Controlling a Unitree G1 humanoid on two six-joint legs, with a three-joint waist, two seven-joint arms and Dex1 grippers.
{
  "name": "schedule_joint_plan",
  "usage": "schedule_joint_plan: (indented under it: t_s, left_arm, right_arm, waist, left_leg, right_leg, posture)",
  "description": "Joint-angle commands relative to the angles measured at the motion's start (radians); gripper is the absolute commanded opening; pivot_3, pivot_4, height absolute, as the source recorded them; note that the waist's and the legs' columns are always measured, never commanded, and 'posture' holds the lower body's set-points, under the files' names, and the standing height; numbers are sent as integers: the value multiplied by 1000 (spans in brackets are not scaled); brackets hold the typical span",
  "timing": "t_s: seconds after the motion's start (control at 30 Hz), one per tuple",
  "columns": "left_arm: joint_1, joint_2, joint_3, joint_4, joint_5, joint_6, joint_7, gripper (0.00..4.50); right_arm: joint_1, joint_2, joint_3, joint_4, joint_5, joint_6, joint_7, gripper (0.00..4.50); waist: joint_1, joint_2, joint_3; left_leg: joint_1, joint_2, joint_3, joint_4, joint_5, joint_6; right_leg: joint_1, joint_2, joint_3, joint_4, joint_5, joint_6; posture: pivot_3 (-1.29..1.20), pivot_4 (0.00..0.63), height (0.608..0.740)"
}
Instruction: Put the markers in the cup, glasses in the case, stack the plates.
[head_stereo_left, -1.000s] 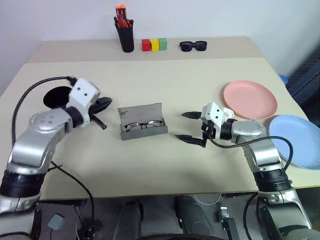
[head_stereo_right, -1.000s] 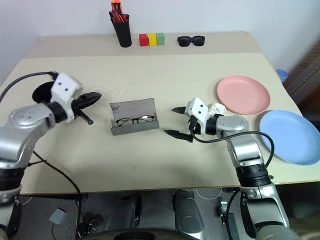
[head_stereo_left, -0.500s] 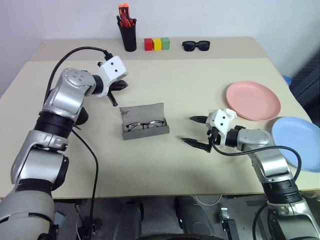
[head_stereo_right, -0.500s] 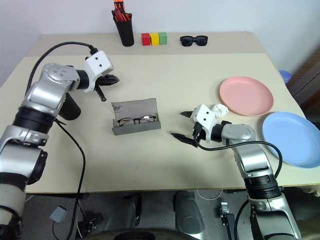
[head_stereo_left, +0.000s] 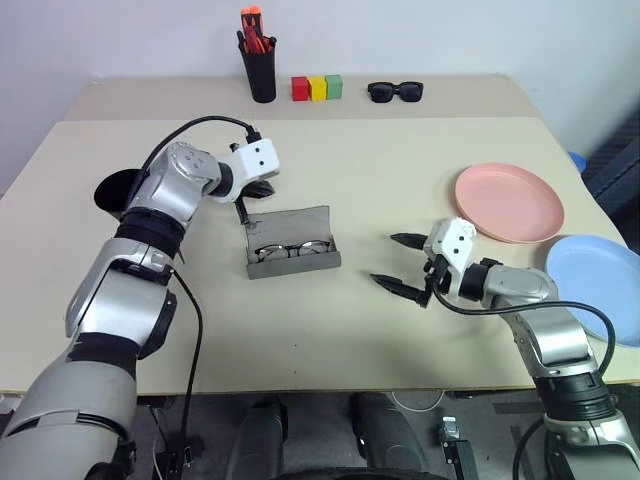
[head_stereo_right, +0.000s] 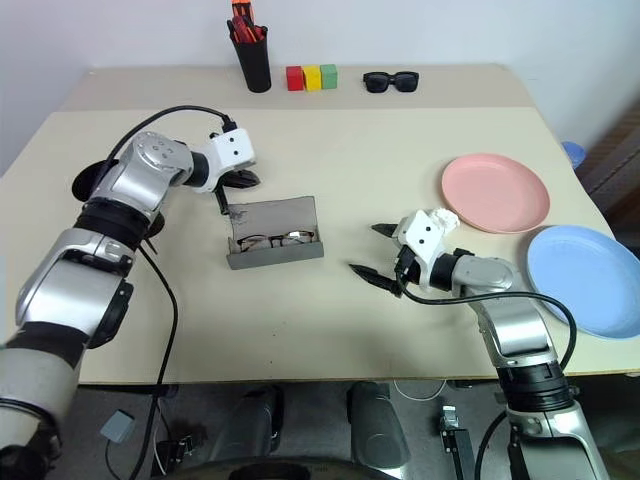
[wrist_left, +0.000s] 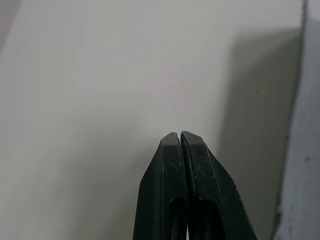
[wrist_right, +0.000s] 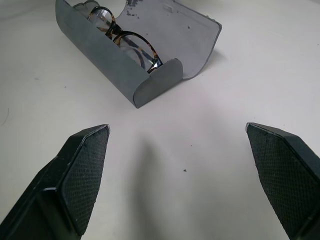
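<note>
- Two pincers work over the bench (head_stereo_left: 320, 350). The right pincer (head_stereo_left: 402, 264) is nearest, its fingers spread wide and holding nothing, hanging just above the bench surface to the right of the case (head_stereo_left: 290, 243).
- The case lies open near the middle, lid tipped back, with the glasses (head_stereo_left: 290, 248) resting inside it.
- The left pincer (head_stereo_left: 243, 207) is pinched fully closed with nothing between its fingers; it points down at the bench just beside the case's back left corner. Whether it touches the lid I cannot tell.
- The blue plate (head_stereo_left: 598, 290) sits at the right edge; the pink plate (head_stereo_left: 505, 202) lies just beyond it, apart, not stacked.
- The cup (head_stereo_left: 115, 192) stands at the left, partly hidden behind the left arm.
- Farthest back stand a pen holder (head_stereo_left: 261, 72), three coloured blocks (head_stereo_left: 317, 88) and sunglasses (head_stereo_left: 395, 92).
</note>
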Motion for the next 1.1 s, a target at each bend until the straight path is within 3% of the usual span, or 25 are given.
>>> schedule_joint_plan:
  t_s: [0.03, 0.33, 0.63, 0.87, 1.0, 1.1]
  left_arm:
    - [-38, -8, 6, -6, 8, -31, -58, 13]
    - [95, 43, 22, -256, -41, 44, -270, 13]
    - [271, 108, 37, -596, -100, 237, -346, 13]
    - [386, 113, 64, -766, -114, 321, -262, 13]
    - [373, 17, 240, -795, -224, 306, -81, 13]
    - [354, -5, 304, -832, -276, 330, -29, 13]
  right_arm:
    - [-7, -18, -32, -52, 25, 3, -13, 4500]
    - [1, -35, -33, -52, 34, 1, -25, 4500]
    - [-14, -44, -30, -27, 37, -6, -22, 4500]
    - [-21, -36, -62, -19, 59, 5, -50, 4500]
    - [-34, -20, -129, -31, 96, 23, -110, 4500]
    - [-39, -16, -171, -40, 116, 32, -151, 4500]
  waist:
    - [0, 0, 0]
    - [-1, 0, 0]
    - [-1, 0, 0]
    - [2, 0, 0]
    - [7, 0, 0]
    - [4, 0, 0]
  left_leg:
    - [0, 0, 0, 0, 0, 0]
    - [0, 0, 0, 0, 0, 0]
    - [0, 0, 0, 0, 0, 0]
    - [1, 0, -1, 1, 0, 0]
    - [0, 0, -1, 2, 0, 0]
    - [0, 0, -1, 2, 0, 0]
  right_leg:
    - [0, 0, 0, 0, 0, 0]
    - [0, 0, 0, 0, 0, 0]
    - [0, 0, 0, 1, 0, 0]
    - [1, 0, 0, 2, 0, 0]
    - [1, 0, 0, 2, 0, 0]
    - [1, -1, 0, 2, 0, 0]
  posture:
    - [0, 150, 740]
    - [0, 150, 740]
    - [0, 150, 740]
    - [0, 150, 740]
    - [0, 150, 740]
    - [0, 150, 740]
